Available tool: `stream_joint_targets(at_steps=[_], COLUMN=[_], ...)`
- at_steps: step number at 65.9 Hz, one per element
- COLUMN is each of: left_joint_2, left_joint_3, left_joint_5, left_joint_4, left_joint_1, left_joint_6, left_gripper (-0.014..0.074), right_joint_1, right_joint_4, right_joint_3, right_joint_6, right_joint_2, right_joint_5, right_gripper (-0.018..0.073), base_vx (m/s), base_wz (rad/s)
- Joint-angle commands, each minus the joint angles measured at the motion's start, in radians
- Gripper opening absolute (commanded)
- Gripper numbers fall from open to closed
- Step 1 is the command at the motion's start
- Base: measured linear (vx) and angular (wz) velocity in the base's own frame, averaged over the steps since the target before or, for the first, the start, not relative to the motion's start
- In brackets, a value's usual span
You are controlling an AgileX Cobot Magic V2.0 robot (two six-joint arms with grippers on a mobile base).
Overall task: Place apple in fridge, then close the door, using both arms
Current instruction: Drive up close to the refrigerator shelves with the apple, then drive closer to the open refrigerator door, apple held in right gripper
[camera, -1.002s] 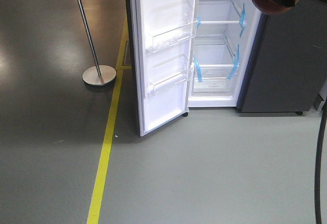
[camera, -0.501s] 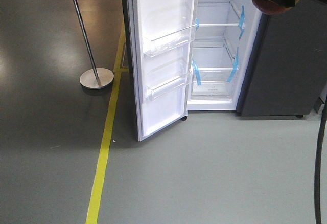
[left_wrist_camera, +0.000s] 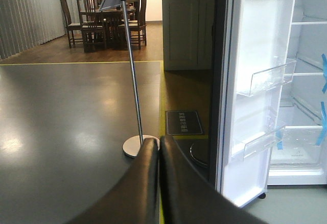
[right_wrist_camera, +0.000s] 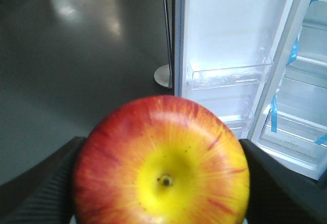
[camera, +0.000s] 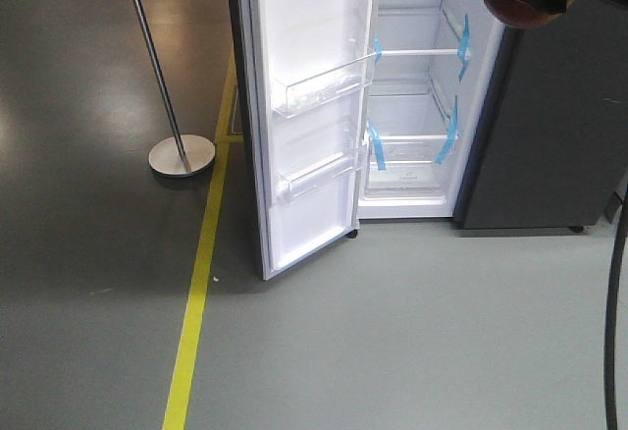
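Right end effector (right_wrist_camera: 162,203) grips apple (right_wrist_camera: 161,157); placard (left_wrist_camera: 184,122) illegible.

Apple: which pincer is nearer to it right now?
Right. The right pincer is closed on the apple itself; the left pincer is shut on nothing, with no apple in its wrist view.

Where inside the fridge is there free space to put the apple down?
The white shelves between the blue tape strips look bare, and so do both clear door bins. Nothing looks crowded; the door stands wide open.
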Motion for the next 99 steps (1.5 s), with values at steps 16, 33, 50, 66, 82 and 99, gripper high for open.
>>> stream_joint_targets(at_steps=[16,33,50,66,82,99], left_joint_2=[-0.006,-0.006,-0.006,-0.006,-0.006,-0.006], left_joint_3=[-0.020,-0.020,-0.020,-0.020,-0.020,-0.020], left_joint_5=[-0.073,-0.073,-0.073,-0.073,-0.073,-0.073], left_joint_4=[-0.006,-0.006,-0.006,-0.006,-0.006,-0.006], left_joint_1=[-0.006,-0.006,-0.006,-0.006,-0.006,-0.006], left_joint_6=[0.000,0.000,0.000,0.000,0.000,0.000], left_gripper=[-0.0006,-0.0006,-0.0006,-0.0006,-0.0006,-0.0006], right_joint_1=[-0.003,-0.003,-0.003,-0.003,-0.003,-0.003], right_joint_4=[0.038,0.038,0.038,0.038,0.038,0.038], right_joint_3=[-0.032,-0.032,-0.032,-0.032,-0.032,-0.032], right_joint_6=[-0.005,-0.005,-0.005,-0.005,-0.005,-0.005], right_joint_2=[-0.030,-0.030,-0.030,-0.030,-0.030,-0.030], right_joint_5=[-0.061,-0.061,-0.061,-0.061,-0.061,-0.061], right_gripper=[0.0122,0.0122,0.0122,0.0122,0.0122,0.0122], base_vx=[0.07,0.07,0.08,0.08,0.08,0.08], base_wz=[0.00,0.01,0.01,0.01,0.01,0.00])
